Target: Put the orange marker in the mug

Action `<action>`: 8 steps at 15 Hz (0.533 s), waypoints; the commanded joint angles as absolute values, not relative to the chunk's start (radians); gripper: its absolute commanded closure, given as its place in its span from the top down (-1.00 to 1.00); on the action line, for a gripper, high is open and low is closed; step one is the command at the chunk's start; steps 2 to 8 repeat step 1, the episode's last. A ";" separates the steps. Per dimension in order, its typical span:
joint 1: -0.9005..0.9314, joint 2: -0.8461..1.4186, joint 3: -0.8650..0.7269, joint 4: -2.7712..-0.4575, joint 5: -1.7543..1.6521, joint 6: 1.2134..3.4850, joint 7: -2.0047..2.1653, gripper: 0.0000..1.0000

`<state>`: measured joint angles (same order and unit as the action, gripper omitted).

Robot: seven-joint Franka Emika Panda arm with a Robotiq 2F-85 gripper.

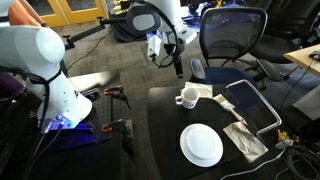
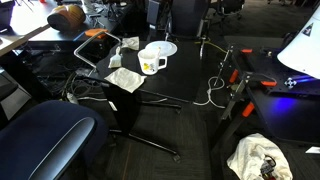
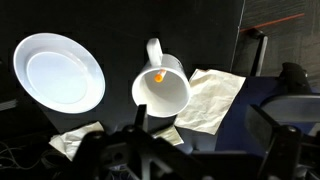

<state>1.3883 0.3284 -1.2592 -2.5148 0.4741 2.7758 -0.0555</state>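
Observation:
The white mug (image 3: 163, 92) stands on the black table between the plate and a napkin; it also shows in both exterior views (image 1: 186, 97) (image 2: 151, 62). The orange marker (image 3: 160, 76) is inside the mug, and only its orange tip shows at the far inner wall. My gripper (image 3: 205, 125) (image 1: 178, 62) hovers above the mug, open and empty, with its fingers spread wide. In an exterior view it hangs above the mug.
A round white plate (image 3: 58, 72) (image 1: 201, 145) (image 2: 163, 48) lies beside the mug. Crumpled napkins (image 3: 215, 95) (image 1: 243, 138) lie on the table. An office chair (image 1: 230, 35) stands behind the table, and a metal frame (image 1: 255, 100) stands at its edge.

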 commanded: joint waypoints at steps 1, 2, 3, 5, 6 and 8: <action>1.400 0.327 -1.272 -2.517 0.471 2.769 -0.056 1.00; 1.400 0.327 -1.272 -2.517 0.471 2.769 -0.056 1.00; 1.400 0.327 -1.272 -2.517 0.471 2.769 -0.056 1.00; 1.400 0.327 -1.272 -2.517 0.471 2.769 -0.056 1.00; 1.400 0.327 -1.272 -2.517 0.471 2.769 -0.056 1.00; 1.400 0.327 -1.272 -2.517 0.471 2.769 -0.056 1.00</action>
